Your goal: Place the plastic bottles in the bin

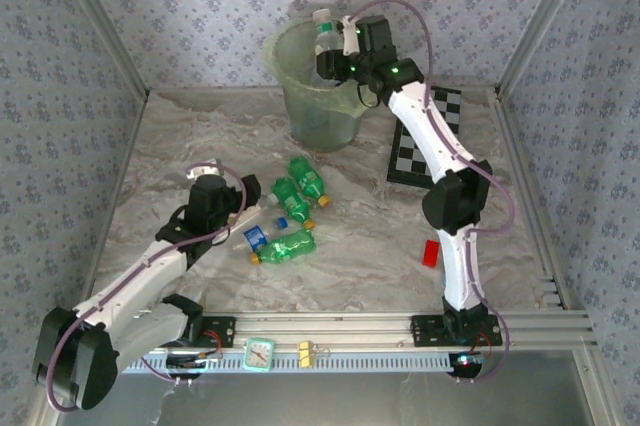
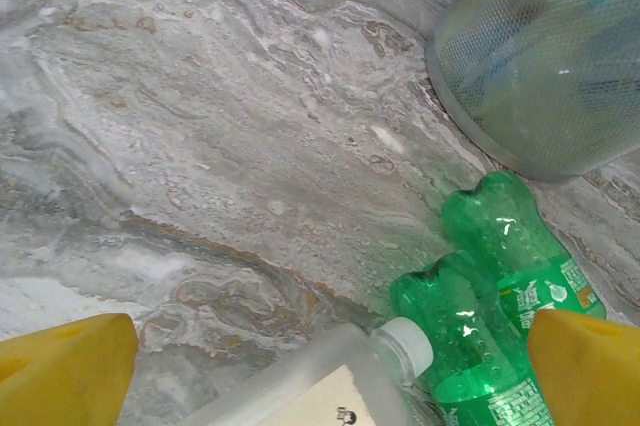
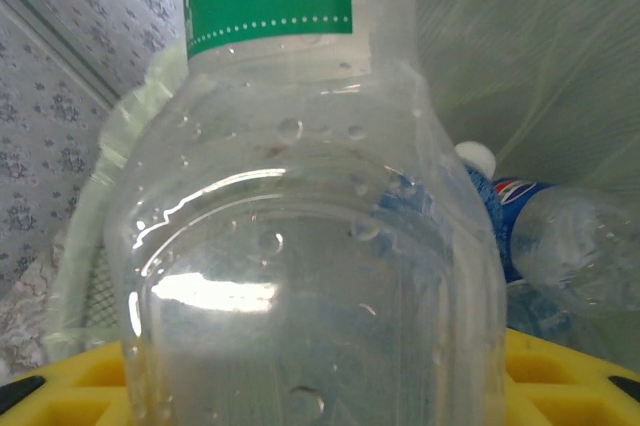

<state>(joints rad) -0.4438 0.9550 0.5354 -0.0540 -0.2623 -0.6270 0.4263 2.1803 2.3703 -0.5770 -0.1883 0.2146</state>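
Plastic bottle, clear with a green label, is clamped between the fingers of the right gripper and held over the bin, where other bottles are seen lying. Fingers of the left gripper are spread wide over the table; a white-capped bottle is framed between them, green bottles just beside.

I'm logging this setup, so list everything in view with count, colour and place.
bin: one, pale green, far centre
held bottle: one, clear, green label, above the bin
bottle in bin: at least one, clear, blue label
green bottles: three, mid-table
clear bottle: one, white cap, at left hand
blue-labelled bottle: one, clear, blue cap, beside green bottles
chequered board: one, black-and-white, right of bin
red block: one, beside right arm
clock: one, teal, front rail
left hand: open, over clear bottle
right hand: shut on held bottle
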